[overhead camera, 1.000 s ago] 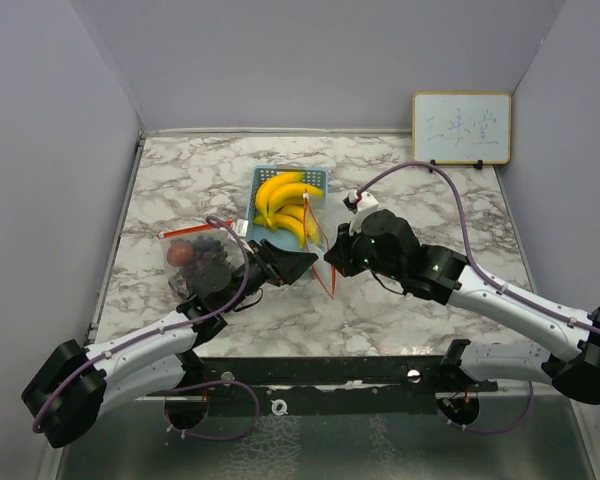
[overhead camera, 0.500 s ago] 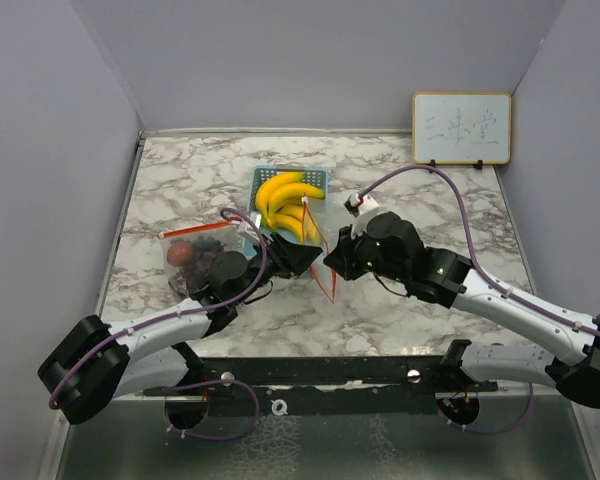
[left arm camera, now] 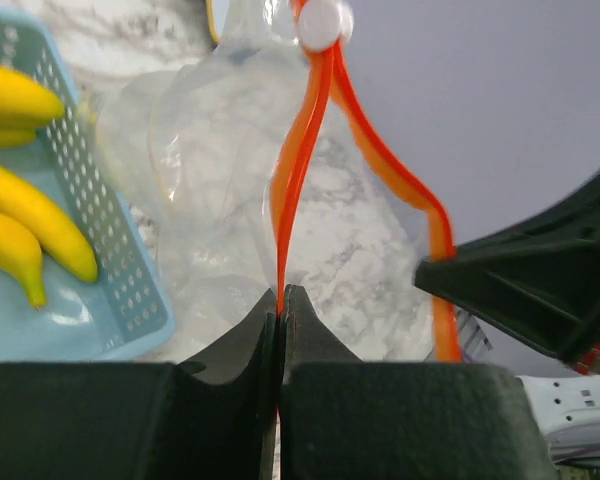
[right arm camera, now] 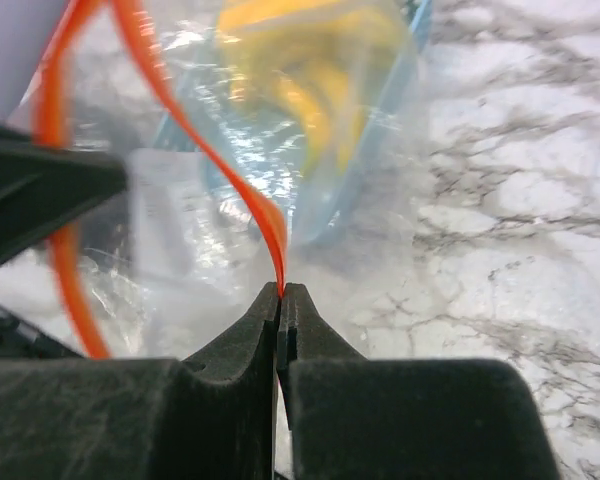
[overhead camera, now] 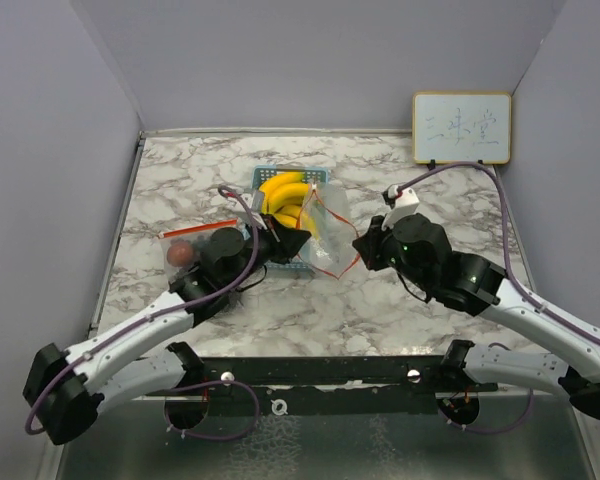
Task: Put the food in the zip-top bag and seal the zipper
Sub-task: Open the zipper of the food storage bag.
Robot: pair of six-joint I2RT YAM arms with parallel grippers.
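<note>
A clear zip-top bag (overhead camera: 329, 232) with an orange zipper strip (left arm camera: 302, 150) hangs between my two grippers, its mouth spread. The left gripper (overhead camera: 298, 244) (left arm camera: 281, 296) is shut on one side of the strip. On the other side the right gripper (overhead camera: 359, 252) (right arm camera: 281, 291) is shut too. A white slider (left arm camera: 320, 24) sits at the strip's far end. Yellow bananas (overhead camera: 285, 198) (left arm camera: 25, 235) lie in a blue mesh basket (overhead camera: 263, 178) just behind the bag. A small red fruit (overhead camera: 180, 254) sits in a second clear bag at the left, partly hidden by my left arm.
A small whiteboard (overhead camera: 461, 128) stands at the back right corner. Grey walls close in the marble table (overhead camera: 430, 190) on three sides. The right gripper's dark finger (left arm camera: 540, 280) shows in the left wrist view.
The left gripper has gone from open to shut on the orange strip, beside the basket. The right gripper has drawn to the right with its side of the strip, spreading the bag's mouth.
</note>
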